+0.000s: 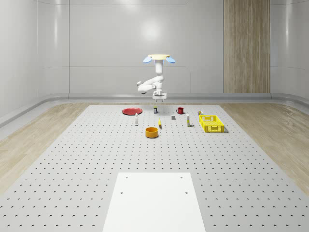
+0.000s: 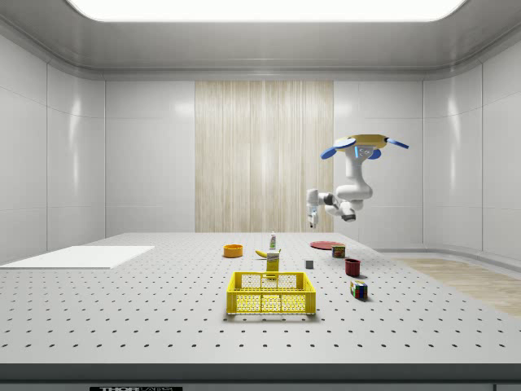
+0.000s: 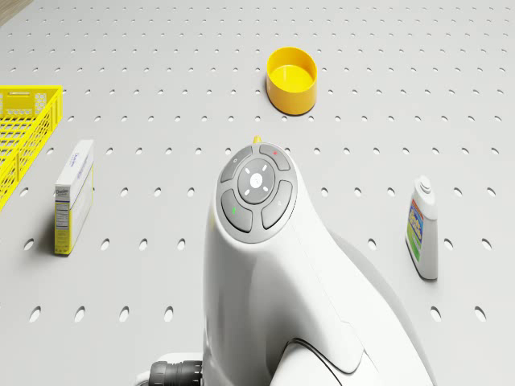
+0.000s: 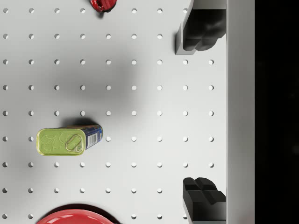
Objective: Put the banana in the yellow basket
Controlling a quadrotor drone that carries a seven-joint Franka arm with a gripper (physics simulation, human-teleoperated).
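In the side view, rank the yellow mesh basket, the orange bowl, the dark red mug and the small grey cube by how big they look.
1. Yellow mesh basket, clearly largest, though also nearest the camera.
2. Orange bowl and dark red mug: too close to call, and they sit at different depths.
3. Small grey cube, smallest.

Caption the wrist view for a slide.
Open gripper above the pegboard table, beside a green-topped can.
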